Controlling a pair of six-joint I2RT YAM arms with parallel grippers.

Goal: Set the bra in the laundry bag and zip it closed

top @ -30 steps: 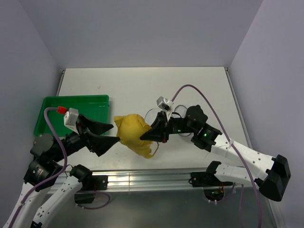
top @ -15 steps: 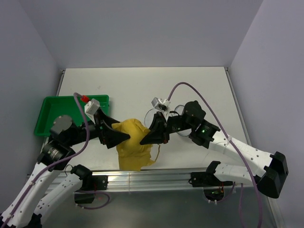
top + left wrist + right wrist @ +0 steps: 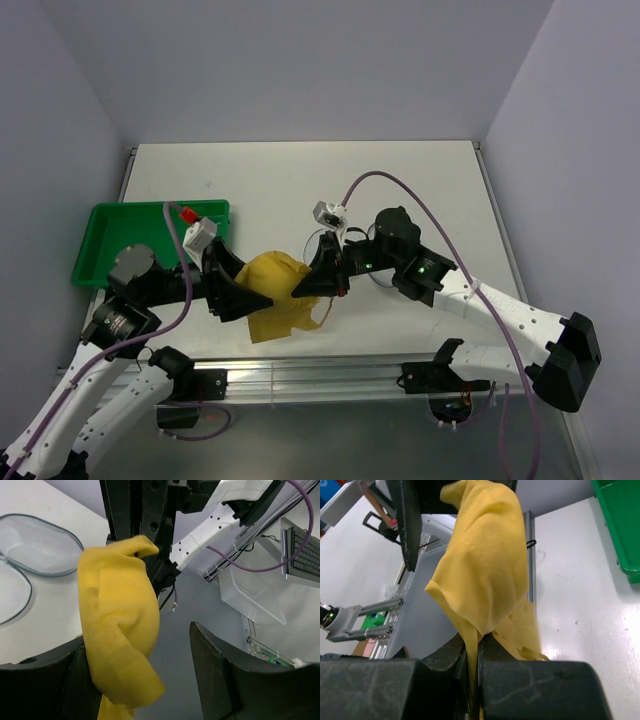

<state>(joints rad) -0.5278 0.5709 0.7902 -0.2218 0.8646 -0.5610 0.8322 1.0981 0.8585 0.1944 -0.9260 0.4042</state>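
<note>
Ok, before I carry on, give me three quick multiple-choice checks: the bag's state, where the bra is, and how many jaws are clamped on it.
1. The laundry bag is: A) zipped shut B) open, halves spread C) rolled up
2. The bra is: A) inside the bag B) on the floor C) between the two grippers
3. Grippers with jaws shut on it: A) none B) one C) both
Key: B, both mesh halves lie spread on the table; C, it hangs between left gripper and right gripper; B, only the right pinches fabric, the left's jaws gape.
</note>
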